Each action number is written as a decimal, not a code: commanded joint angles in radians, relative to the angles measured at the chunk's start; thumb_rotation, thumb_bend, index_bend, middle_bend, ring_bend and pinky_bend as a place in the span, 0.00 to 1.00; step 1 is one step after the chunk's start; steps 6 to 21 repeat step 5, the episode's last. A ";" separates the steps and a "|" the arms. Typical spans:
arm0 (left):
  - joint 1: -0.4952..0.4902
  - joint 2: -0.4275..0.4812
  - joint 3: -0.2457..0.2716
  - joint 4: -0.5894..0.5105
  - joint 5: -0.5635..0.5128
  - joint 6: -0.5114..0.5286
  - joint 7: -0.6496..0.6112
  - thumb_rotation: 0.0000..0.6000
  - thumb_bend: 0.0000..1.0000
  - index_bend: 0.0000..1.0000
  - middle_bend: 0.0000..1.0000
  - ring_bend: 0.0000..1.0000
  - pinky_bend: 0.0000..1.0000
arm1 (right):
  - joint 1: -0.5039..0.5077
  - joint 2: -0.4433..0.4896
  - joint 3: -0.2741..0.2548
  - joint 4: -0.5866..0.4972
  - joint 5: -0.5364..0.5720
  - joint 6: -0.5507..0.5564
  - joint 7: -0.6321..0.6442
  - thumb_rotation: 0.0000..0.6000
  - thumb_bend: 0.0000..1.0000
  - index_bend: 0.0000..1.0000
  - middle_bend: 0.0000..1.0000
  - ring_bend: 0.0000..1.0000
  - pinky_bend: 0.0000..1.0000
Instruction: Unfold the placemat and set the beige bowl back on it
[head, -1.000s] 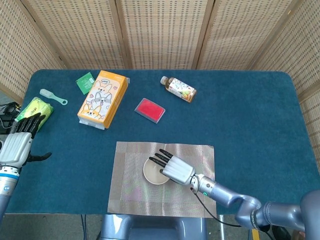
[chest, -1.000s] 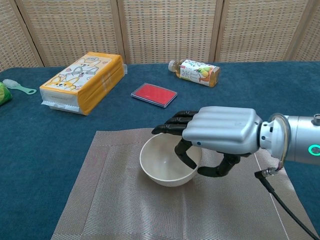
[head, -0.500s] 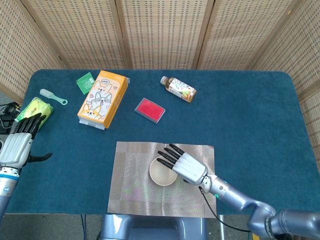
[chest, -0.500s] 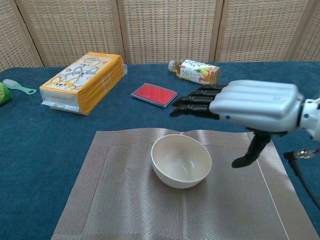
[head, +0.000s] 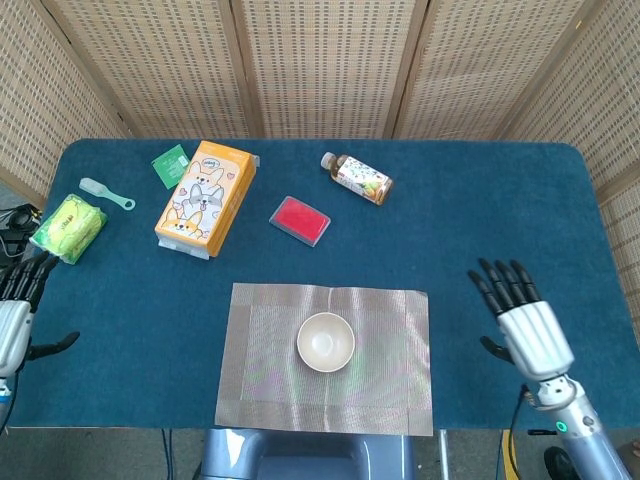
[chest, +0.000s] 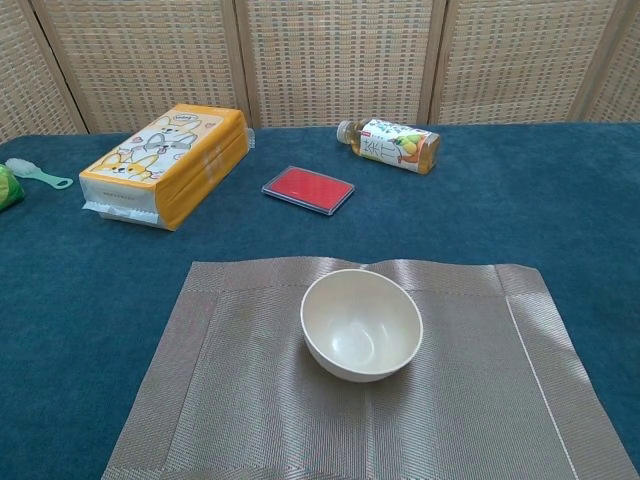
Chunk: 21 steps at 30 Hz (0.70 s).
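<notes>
The grey woven placemat (head: 270, 390) (chest: 220, 400) lies flat and unfolded at the table's front middle. The beige bowl (head: 325, 342) (chest: 361, 324) stands upright near its centre, empty. My right hand (head: 523, 322) hovers over the blue cloth well to the right of the mat, fingers spread, holding nothing. My left hand (head: 14, 315) shows at the far left edge of the head view, fingers apart and empty. Neither hand appears in the chest view.
An orange tissue box (head: 205, 197) (chest: 168, 163), a red flat case (head: 300, 220) (chest: 308, 189) and a lying bottle (head: 357, 177) (chest: 391, 144) sit behind the mat. A green packet (head: 170, 164), a small scoop (head: 105, 193) and a yellow-green bag (head: 68, 225) lie at the left.
My right hand has let go of the bowl, lifted off it and drawn back to the right of the mat. The bowl stays on the mat. My left hand slid slightly back and left.
</notes>
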 joint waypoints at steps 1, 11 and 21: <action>0.050 -0.021 0.029 0.035 0.042 0.061 -0.005 1.00 0.00 0.00 0.00 0.00 0.00 | -0.086 -0.016 0.008 0.035 0.052 0.068 0.079 1.00 0.00 0.00 0.00 0.00 0.00; 0.084 -0.055 0.024 0.074 0.057 0.122 0.019 1.00 0.00 0.00 0.00 0.00 0.00 | -0.127 -0.039 0.006 0.078 0.054 0.084 0.099 1.00 0.00 0.00 0.00 0.00 0.00; 0.084 -0.055 0.024 0.074 0.057 0.122 0.019 1.00 0.00 0.00 0.00 0.00 0.00 | -0.127 -0.039 0.006 0.078 0.054 0.084 0.099 1.00 0.00 0.00 0.00 0.00 0.00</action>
